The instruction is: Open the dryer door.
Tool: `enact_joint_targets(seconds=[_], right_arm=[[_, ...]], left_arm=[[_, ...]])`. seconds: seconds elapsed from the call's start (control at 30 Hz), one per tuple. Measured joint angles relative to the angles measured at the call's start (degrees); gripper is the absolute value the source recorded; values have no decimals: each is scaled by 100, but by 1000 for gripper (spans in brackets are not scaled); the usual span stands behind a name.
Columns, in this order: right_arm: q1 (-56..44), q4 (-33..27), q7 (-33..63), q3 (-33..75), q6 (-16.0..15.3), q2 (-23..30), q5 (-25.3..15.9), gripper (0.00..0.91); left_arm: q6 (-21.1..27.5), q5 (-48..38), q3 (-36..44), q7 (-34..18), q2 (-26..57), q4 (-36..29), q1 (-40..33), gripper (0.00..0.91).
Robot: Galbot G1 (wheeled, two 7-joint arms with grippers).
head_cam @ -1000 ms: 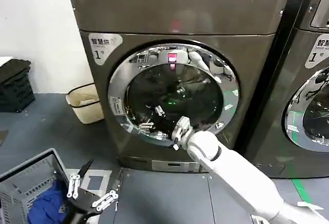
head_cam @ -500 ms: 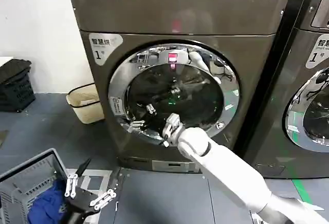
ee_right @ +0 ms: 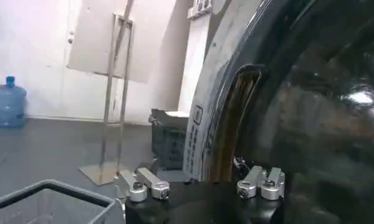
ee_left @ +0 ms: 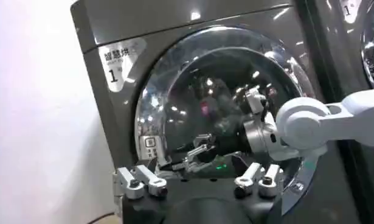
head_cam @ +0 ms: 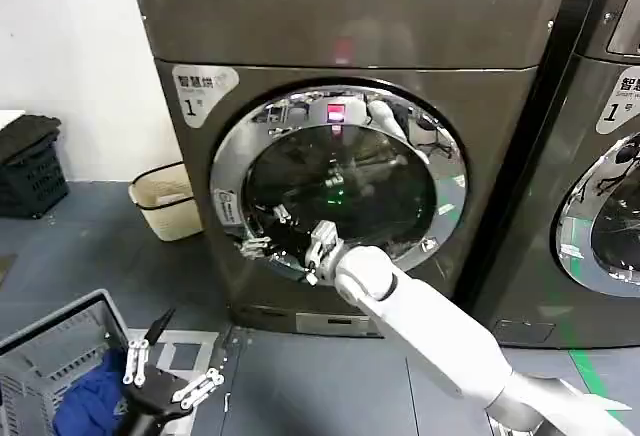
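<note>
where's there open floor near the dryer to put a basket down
Free: grey floor between the wicker bin, the black crate and the laundry basket. Crowded: directly before the dryer door, where the right gripper reaches; the left gripper hangs low beside the basket.

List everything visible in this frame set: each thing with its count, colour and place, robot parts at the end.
Dryer: 1, dark grey, centre, with a 1 sticker at its upper left.
Dryer door: 1, chrome ring around dark glass, on that machine's front, not swung out.
Second machine: 1, dark grey, to the right, with its own chrome-ringed door.
Waste bin: 1, beige, on the floor left of the dryer.
Crate: 1, black, at the far left by the wall.
Laundry basket: 1, grey, low left, blue cloth inside.
Water bottle: 1, blue, on the floor in the right wrist view.
Right claw: 1, silver on a white arm, at the door ring's lower left.
Left claw: 1, black and silver, open, low beside the basket.
</note>
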Motion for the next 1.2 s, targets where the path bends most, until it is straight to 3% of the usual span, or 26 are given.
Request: enact_joint_targets(seconds=[0.7,1.03,1.2], right_arm=[[127,-45,-791,-141,192,-149,171,907],[-7,96,-1431,-183,539,-372,222,907],[-43,242,-1672,-234,641,-534,445,907]], left_arm=[[11,-303,-317,5,30,87,-95,907],[26,-353,-357,16,47,159,-158,907],[71,-577,-489,22,116,265,-274,907]])
